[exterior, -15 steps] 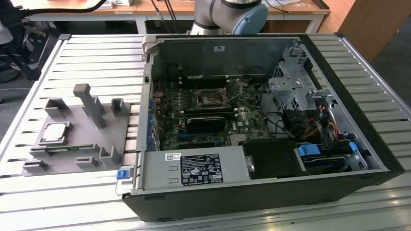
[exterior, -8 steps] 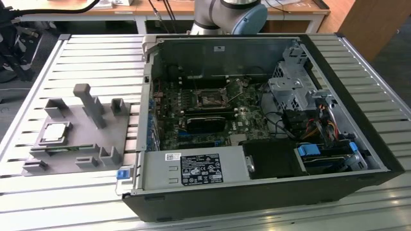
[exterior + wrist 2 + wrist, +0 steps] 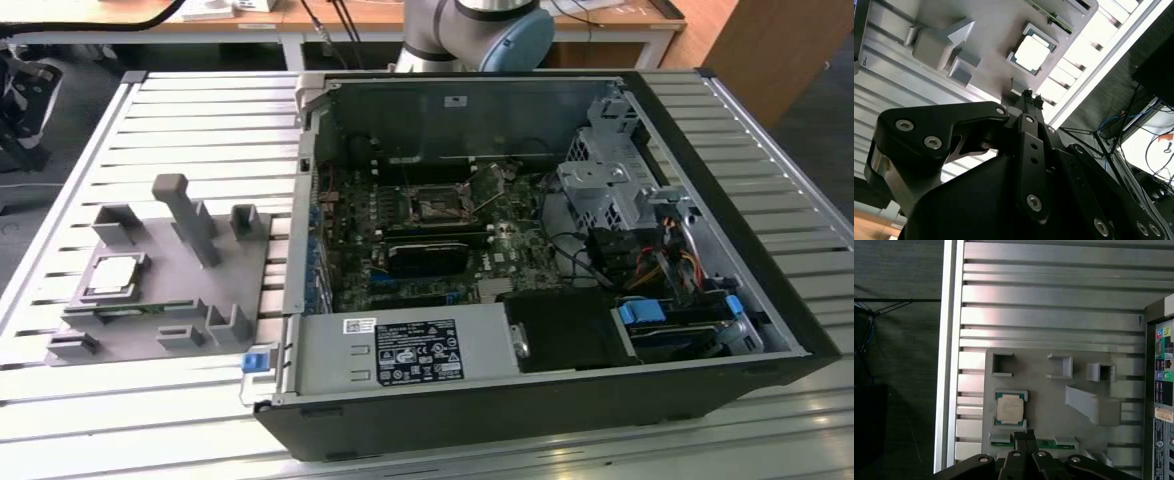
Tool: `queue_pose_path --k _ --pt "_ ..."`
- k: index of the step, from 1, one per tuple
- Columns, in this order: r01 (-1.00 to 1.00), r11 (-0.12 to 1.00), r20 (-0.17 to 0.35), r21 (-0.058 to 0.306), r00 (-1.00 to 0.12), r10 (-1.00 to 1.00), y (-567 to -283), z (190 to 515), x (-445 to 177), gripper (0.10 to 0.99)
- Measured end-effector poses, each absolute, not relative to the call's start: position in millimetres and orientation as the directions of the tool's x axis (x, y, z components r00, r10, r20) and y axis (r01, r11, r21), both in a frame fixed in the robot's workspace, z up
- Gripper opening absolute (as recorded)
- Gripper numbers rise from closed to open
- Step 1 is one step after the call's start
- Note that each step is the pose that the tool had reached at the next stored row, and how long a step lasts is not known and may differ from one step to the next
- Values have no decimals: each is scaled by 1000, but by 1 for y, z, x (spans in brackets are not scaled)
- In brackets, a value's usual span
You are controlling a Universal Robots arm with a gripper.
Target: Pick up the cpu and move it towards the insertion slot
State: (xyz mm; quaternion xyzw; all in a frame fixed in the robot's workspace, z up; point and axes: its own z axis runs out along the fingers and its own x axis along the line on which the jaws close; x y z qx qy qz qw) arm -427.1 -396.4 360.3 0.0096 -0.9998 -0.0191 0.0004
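While the cpu (image 3: 114, 276) is lying in its recess on the grey fixture (image 3: 187, 287) at the exterior view's left, well apart from the insertion slot (image 3: 437, 206), the gripper (image 3: 1024, 434) is hovering near it, fingertips (image 3: 1019, 437) pressed together on nothing. Light, stiff, probably fragile underneath, it is inviting an edge hold.

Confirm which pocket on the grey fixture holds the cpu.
The square framed nest on the exterior view's left of the grey fixture: the cpu lies flat in it. The long bracket pair beside it holds a green memory stick.
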Motion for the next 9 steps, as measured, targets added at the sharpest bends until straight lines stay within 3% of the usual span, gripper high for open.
queue_pose_path --k 5,7,8,9 --pt "-19 999 1 38 -1000 -19 -396 358 -431 114" --pt "-19 999 0 38 -1000 -19 -396 357 -431 235" --pt "-19 999 0 38 -1000 -19 -396 356 -431 235" --pt "-19 999 0 38 -1000 -19 -396 355 -431 294"
